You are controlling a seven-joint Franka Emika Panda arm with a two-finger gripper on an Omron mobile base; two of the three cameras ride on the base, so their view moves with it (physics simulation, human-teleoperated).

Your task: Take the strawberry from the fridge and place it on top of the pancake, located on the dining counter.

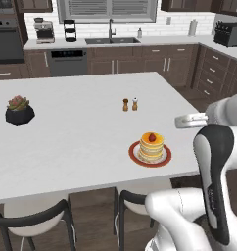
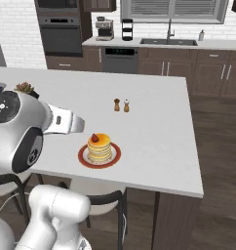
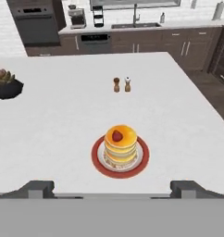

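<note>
The small red strawberry [image 3: 117,135] rests on top of the pancake [image 3: 120,150], a tan stack with orange topping on a red plate. The stack stands near the front edge of the white dining counter [image 3: 53,134]. From the base cameras the strawberry [image 1: 152,138] [image 2: 94,138] sits on the pancake [image 1: 151,149] [image 2: 99,150] as well. My gripper [image 3: 113,189] is open and holds nothing. It hangs back from the counter's near edge, apart from the stack, with its two dark fingertips [image 3: 37,187] spread wide on either side. The fridge is out of view.
Salt and pepper shakers [image 3: 121,84] stand mid-counter behind the pancake. A potted succulent in a black bowl [image 1: 19,110] sits at the counter's left. Two stools [image 1: 37,220] [image 2: 105,202] are tucked under the near edge. Brown cabinets and a sink line the far wall.
</note>
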